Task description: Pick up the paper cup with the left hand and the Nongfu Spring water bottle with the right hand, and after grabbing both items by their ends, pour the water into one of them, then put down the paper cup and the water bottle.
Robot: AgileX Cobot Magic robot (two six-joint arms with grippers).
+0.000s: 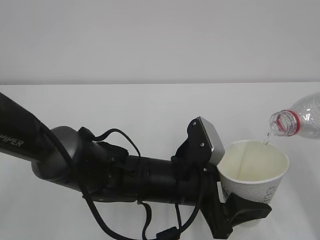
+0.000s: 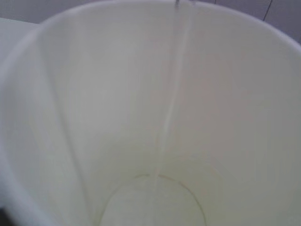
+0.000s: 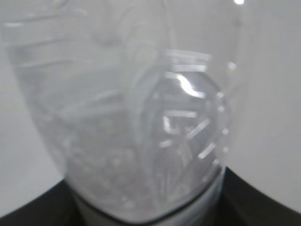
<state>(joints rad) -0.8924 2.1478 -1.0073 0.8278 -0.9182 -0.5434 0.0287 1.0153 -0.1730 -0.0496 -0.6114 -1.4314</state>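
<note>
Now the bottle (image 1: pixel 300 120) tips above the cup (image 1: pixel 255 172), pinched by the right gripper; the left gripper holds the cup; drifting sideways would spill water (image 1: pixel 265 139).

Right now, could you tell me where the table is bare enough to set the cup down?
The table is bare behind the left hand and its arm, up to the wall. The front right is crowded: paper cup in the hand, bottle pouring above.

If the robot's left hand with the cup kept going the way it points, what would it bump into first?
Probably the water bottle. The left gripper points rightward, and the paper cup it holds leads. The bottle's mouth hangs just past the cup's rim, slightly higher, so depth is uncertain.
</note>
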